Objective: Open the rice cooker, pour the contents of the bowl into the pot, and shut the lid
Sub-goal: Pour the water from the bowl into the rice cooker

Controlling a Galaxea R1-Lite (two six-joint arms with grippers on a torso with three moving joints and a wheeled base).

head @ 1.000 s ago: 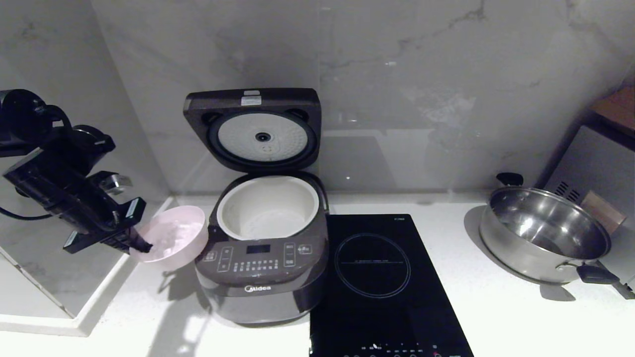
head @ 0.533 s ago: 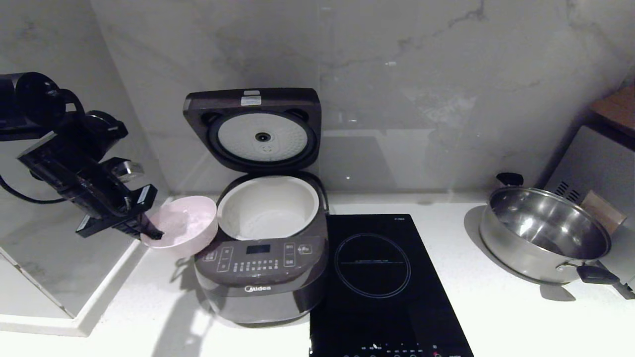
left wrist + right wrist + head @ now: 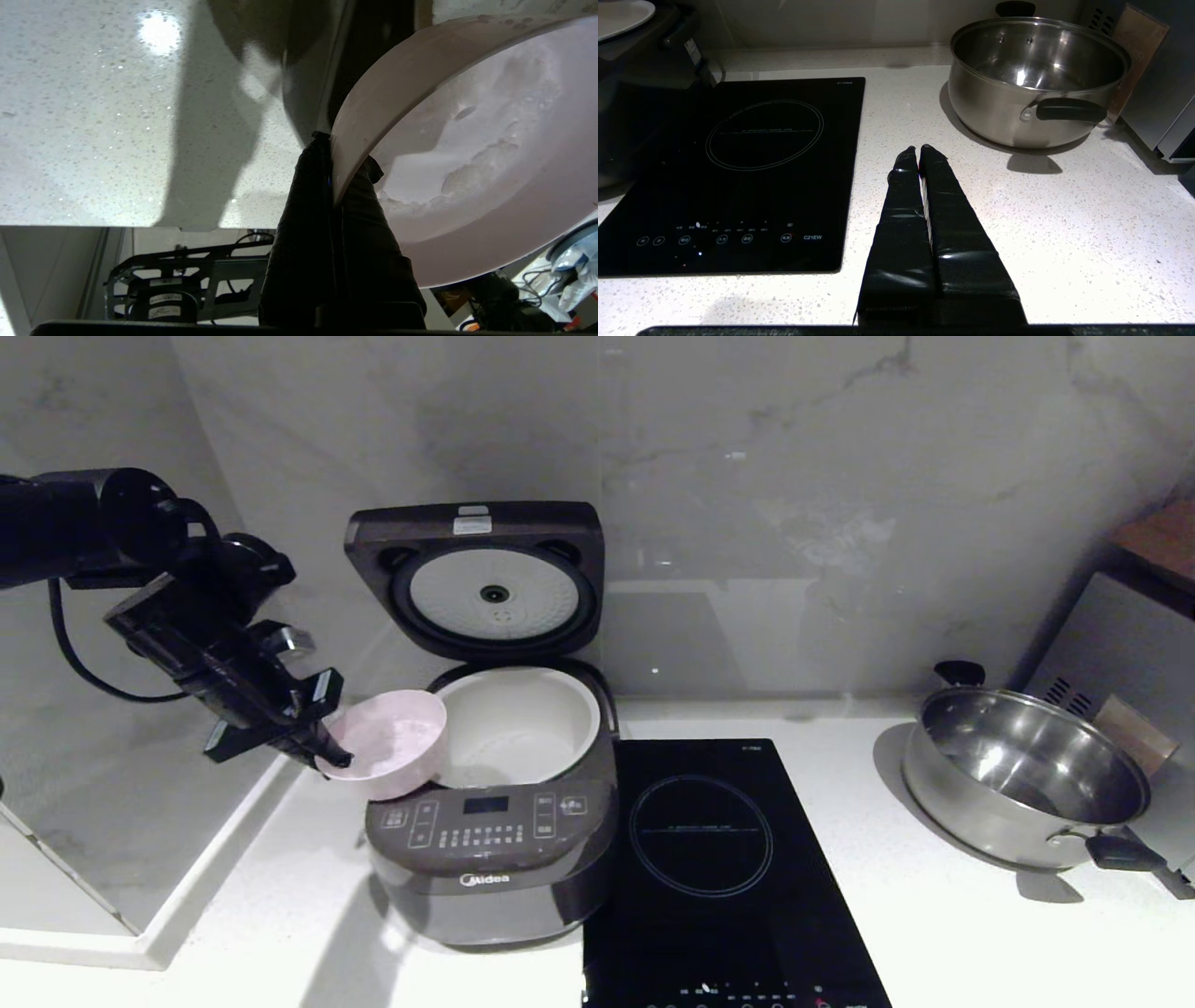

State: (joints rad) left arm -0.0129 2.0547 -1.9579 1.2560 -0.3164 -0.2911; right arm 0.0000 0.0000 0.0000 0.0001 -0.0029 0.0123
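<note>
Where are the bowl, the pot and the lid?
bowl [image 3: 387, 742], head view, pale inside surface.
pot [image 3: 523, 723], head view, cream inner wall.
lid [image 3: 495, 593], head view, white dimpled disc on its underside.

Black left arm [image 3: 140, 569], looping black cable [image 3: 79, 653]

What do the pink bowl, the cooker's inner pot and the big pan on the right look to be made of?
Bowl: matte pale pink, thin even wall, no gloss; probably plastic or melamine.
Inner pot: smooth cream-white with a dull sheen; likely coated metal, though ceramic can't be ruled out.
Pan: mirror-bright with sharp reflections, so steel; its black handles look like plastic.
</note>
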